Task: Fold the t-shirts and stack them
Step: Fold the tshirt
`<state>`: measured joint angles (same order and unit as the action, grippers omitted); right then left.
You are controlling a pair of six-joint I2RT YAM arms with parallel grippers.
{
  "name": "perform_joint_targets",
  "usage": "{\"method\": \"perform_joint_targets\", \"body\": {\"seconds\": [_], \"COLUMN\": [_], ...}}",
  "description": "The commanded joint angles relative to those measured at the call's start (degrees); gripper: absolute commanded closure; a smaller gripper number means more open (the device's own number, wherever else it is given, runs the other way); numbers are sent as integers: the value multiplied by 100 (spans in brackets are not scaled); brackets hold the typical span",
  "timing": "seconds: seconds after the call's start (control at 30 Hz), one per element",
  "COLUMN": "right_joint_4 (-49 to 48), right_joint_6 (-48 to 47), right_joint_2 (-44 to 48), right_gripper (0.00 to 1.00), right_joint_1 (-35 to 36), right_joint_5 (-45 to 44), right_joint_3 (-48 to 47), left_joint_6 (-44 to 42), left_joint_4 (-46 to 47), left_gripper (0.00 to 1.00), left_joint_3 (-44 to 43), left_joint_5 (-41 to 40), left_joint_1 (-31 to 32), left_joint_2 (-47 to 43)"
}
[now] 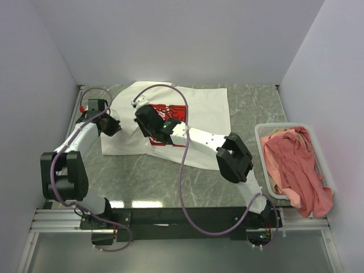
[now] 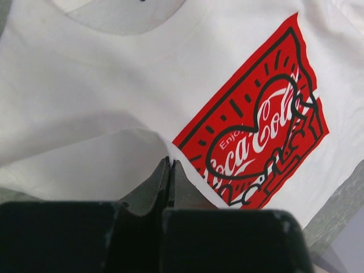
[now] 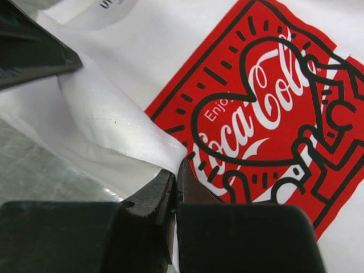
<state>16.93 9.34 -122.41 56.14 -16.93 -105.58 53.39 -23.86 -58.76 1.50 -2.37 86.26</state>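
The white t-shirt with a red chest print lies spread on the table at the back middle. My left gripper is at the shirt's left edge, and in its wrist view its jaws are shut where a ridge of white cloth rises to the tips beside the print. My right gripper is just left of the print and is shut on a lifted white fold. The left gripper's finger shows at that view's upper left.
A white slatted basket stands at the right edge with salmon-pink shirts spilling over its near rim and a cream one at its back. Grey walls close in the left, back and right sides.
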Motion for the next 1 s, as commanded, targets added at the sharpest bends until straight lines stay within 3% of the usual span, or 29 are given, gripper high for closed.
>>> {"method": "perform_joint_targets", "body": {"seconds": [0.0,0.27,0.33,0.4,0.47,0.53,0.77,0.87,0.97], "right_joint_4": [118,109,144,196,214,197,469,750,1057], "right_joint_6": [-293,-416,-425,-355,-258,-127,190,769,1674], "right_joint_2": [-213,-546,-608,-705,-679,-600,-407,102,962], "right_gripper": [100,100,96,85,67,57,56,57,57], "right_joint_1": [-226,-560,-639,-709,-771,-876,-1079,-1175,-1525], "right_joint_5": [154,462,541,611,673,752,665,51,-267], "right_joint_3": [-366,-736,-841,-929,-921,-833,-851,-272,931], "left_joint_6": [67,128,128,137,137,137,146,146,120], "left_joint_4": [180,241,241,276,294,303,268,224,224], "left_gripper": [99,99,99,99,99,99,99,99,99], "left_joint_3": [-495,-944,-1032,-1084,-1128,-1225,-1550,-1726,-1761], "left_joint_5": [-141,-308,-290,-255,-246,-255,-194,-194,-123], "left_joint_1": [0,-9,0,-9,-9,0,-9,-9,-9], "left_joint_2": [277,883,1006,1156,1279,1419,1727,1815,1851]}}
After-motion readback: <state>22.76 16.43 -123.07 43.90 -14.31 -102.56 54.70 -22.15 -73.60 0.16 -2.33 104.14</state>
